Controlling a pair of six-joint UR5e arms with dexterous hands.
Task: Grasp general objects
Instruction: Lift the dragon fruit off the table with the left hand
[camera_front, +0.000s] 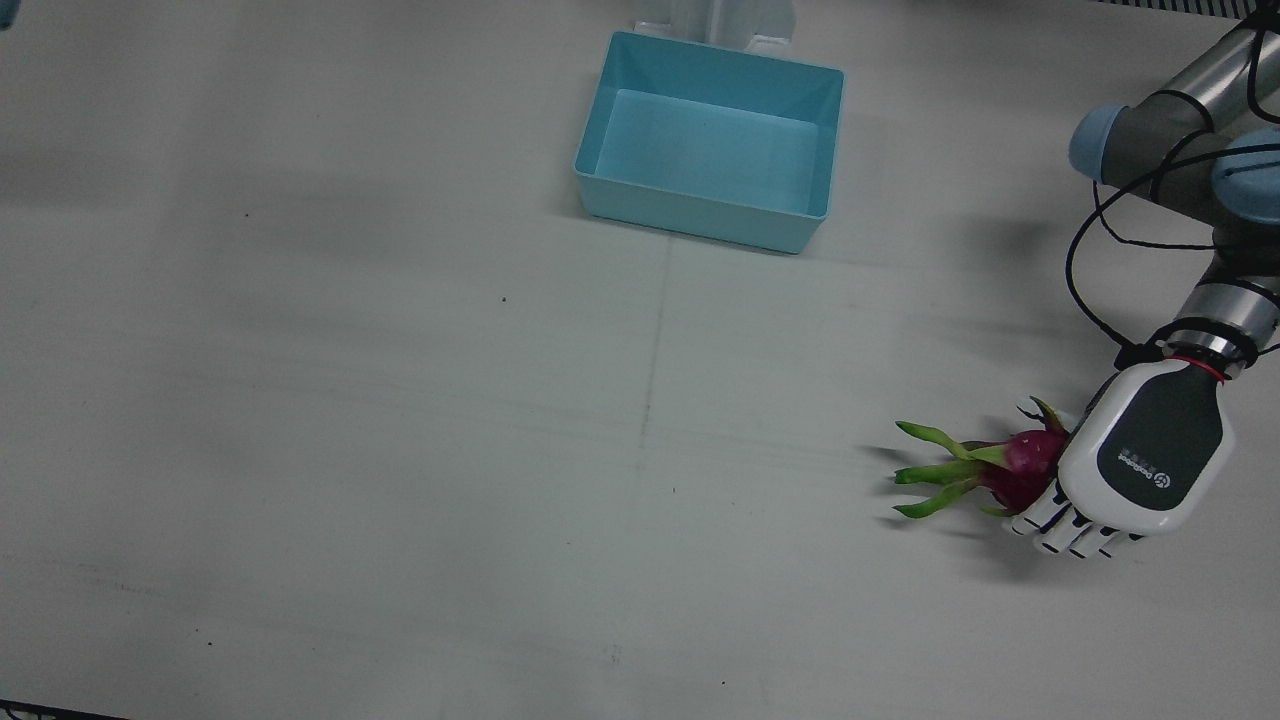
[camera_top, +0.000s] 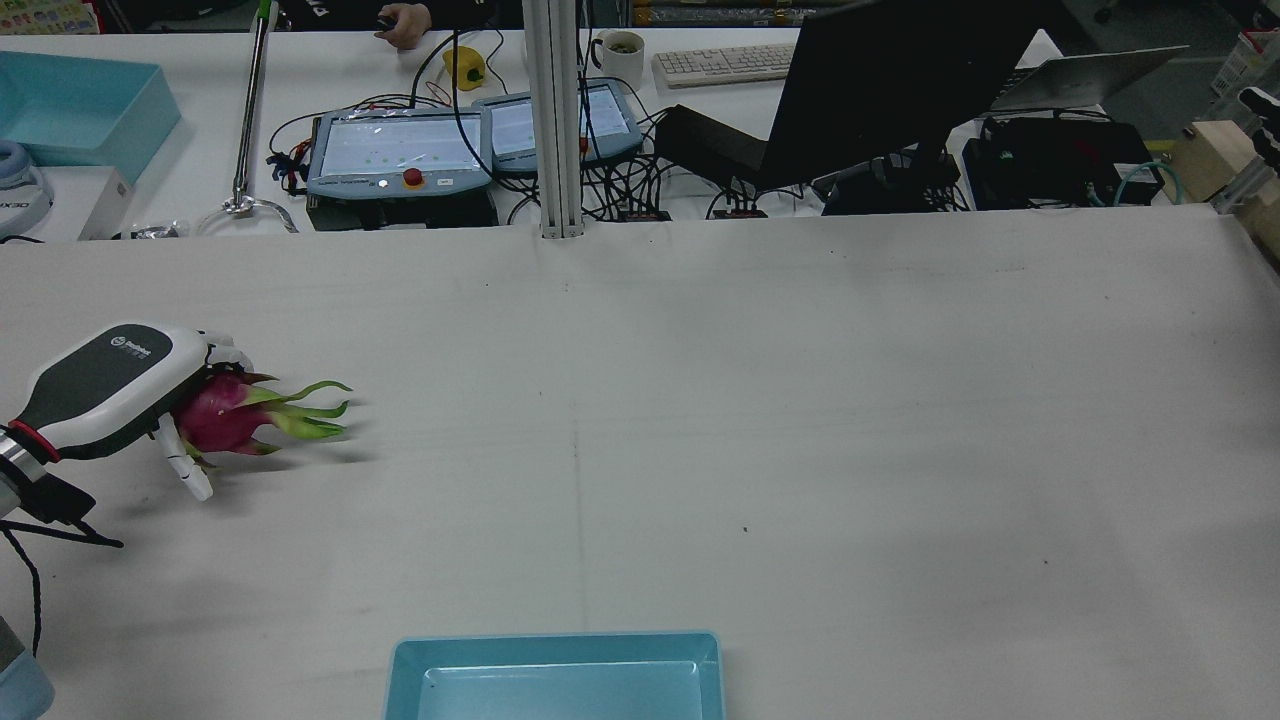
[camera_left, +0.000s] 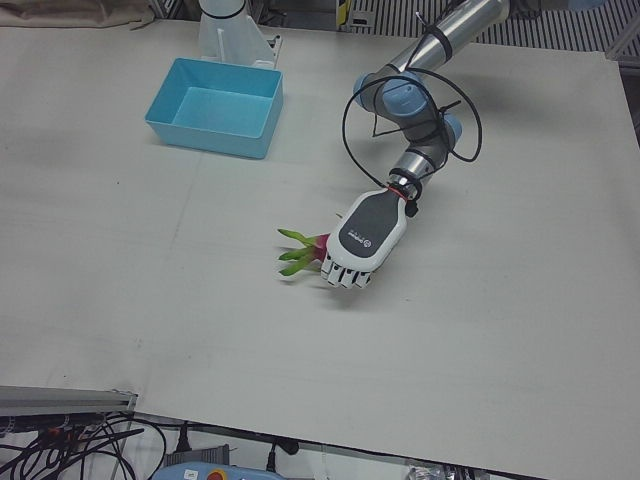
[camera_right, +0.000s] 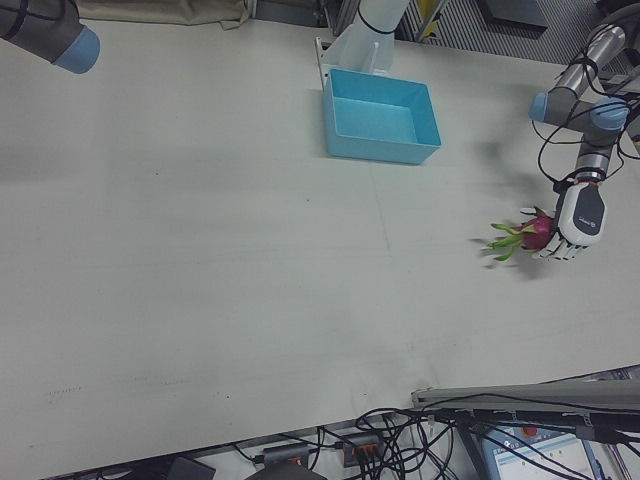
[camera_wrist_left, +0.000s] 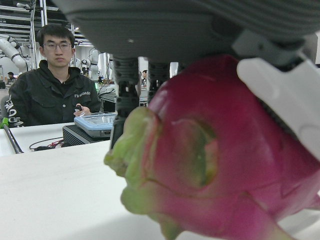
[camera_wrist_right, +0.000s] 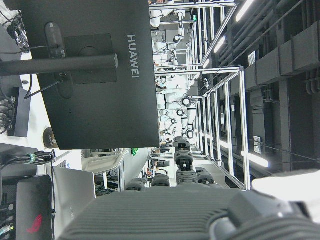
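Note:
A magenta dragon fruit (camera_front: 1030, 465) with green leafy tips lies at the table's side before my left arm. My left hand (camera_front: 1150, 455) sits over its round end with the fingers (camera_front: 1075, 535) curled around it. The rear view shows the hand (camera_top: 105, 385) on the fruit (camera_top: 215, 415), with the leaves pointing toward the table's middle. In the left hand view the fruit (camera_wrist_left: 225, 160) fills the frame between the fingers (camera_wrist_left: 125, 85). My right hand (camera_wrist_right: 190, 210) shows only in its own view, raised, holding nothing.
An empty light-blue bin (camera_front: 600, 195) stands at the robot's edge of the table, mid-width; it also shows in the rear view (camera_top: 560, 645). My right arm's elbow (camera_right: 50, 30) is at the far corner. Screens, cables and a person lie beyond the operators' edge.

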